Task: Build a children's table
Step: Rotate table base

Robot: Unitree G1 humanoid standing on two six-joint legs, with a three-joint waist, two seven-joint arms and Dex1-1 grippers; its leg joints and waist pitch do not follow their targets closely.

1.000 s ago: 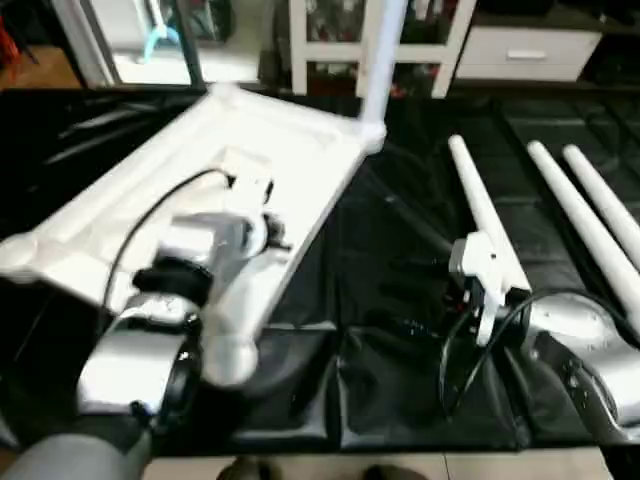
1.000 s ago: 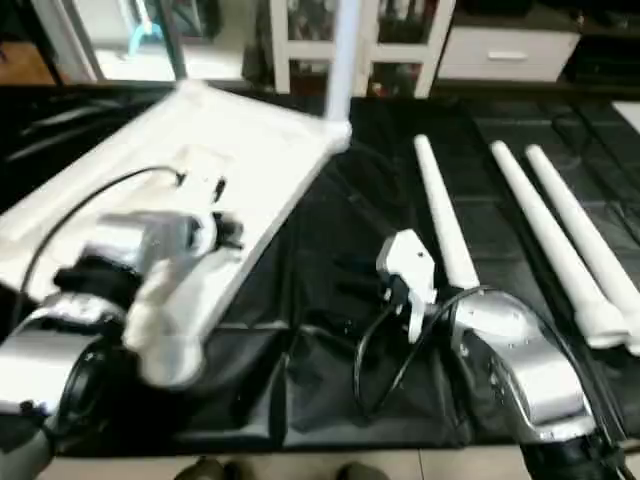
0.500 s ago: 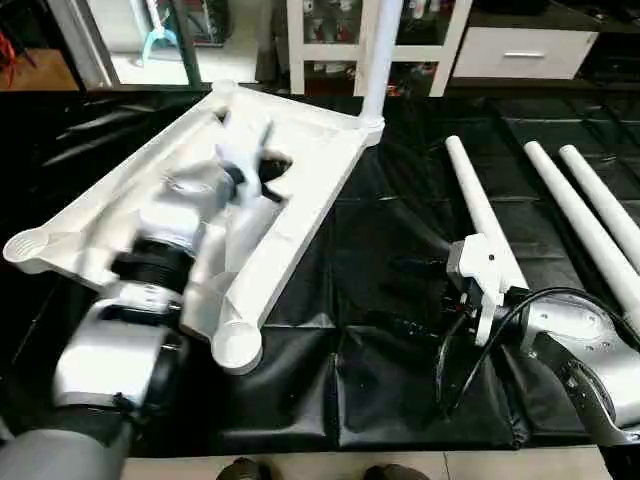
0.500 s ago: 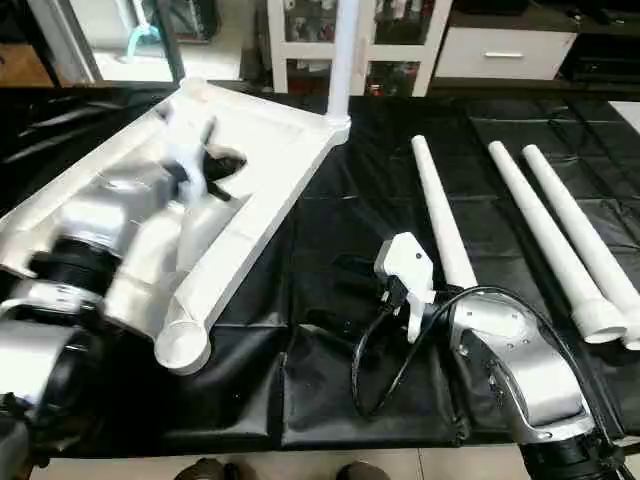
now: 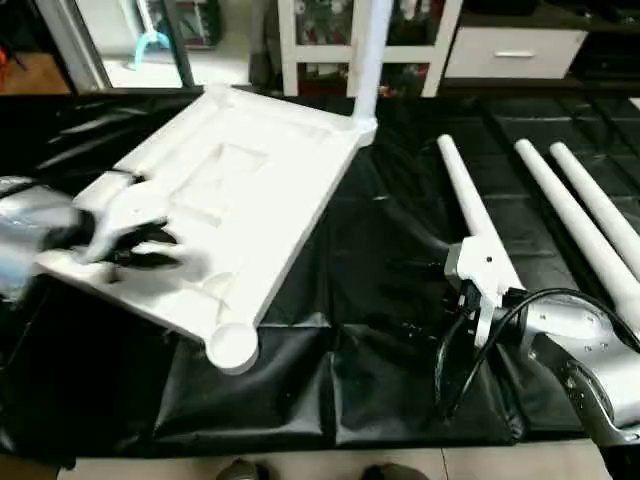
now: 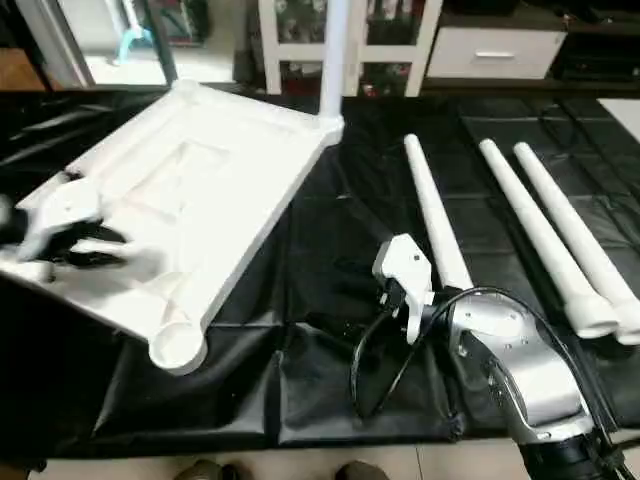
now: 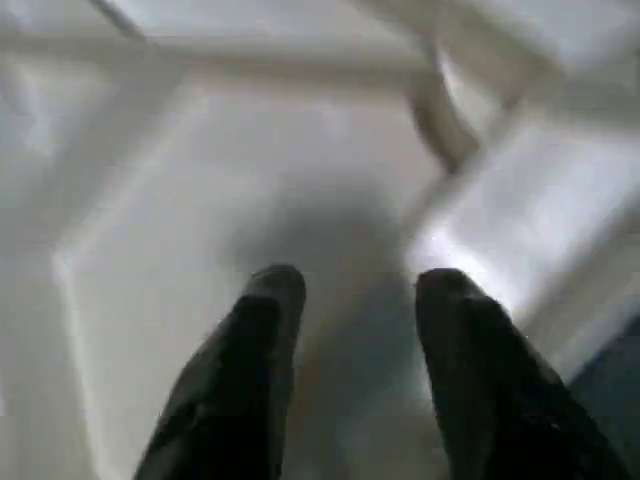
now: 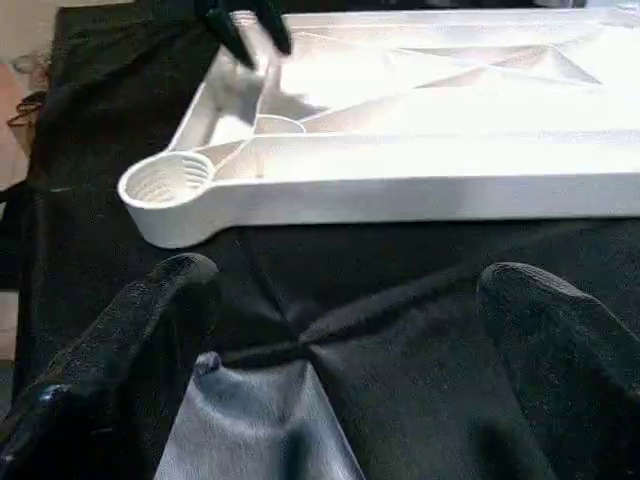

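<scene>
The white table top (image 5: 230,170) lies underside up on the left of the black sheet, its ribs showing. One white leg (image 5: 368,50) stands upright in its far right corner socket. The near corner socket (image 8: 165,185) is empty. Three loose legs (image 5: 465,200) (image 5: 570,215) (image 5: 600,200) lie side by side on the right. My left gripper (image 7: 350,285) is open just above the ribbed underside at the top's left edge (image 5: 150,248), with nothing between its fingers. My right gripper (image 8: 355,285) hangs wide open over the bare sheet, right of the top's near corner and beside the nearest loose leg.
The black sheet (image 5: 380,230) covers the whole work area and ends at the front edge near the floor. A white shelf unit (image 5: 300,40) and a white drawer unit (image 5: 515,50) stand behind it. A black cable (image 5: 450,360) loops from my right wrist.
My left arm has swung from over the middle of the table top out to its left edge. The right arm and the legs have stayed put.
</scene>
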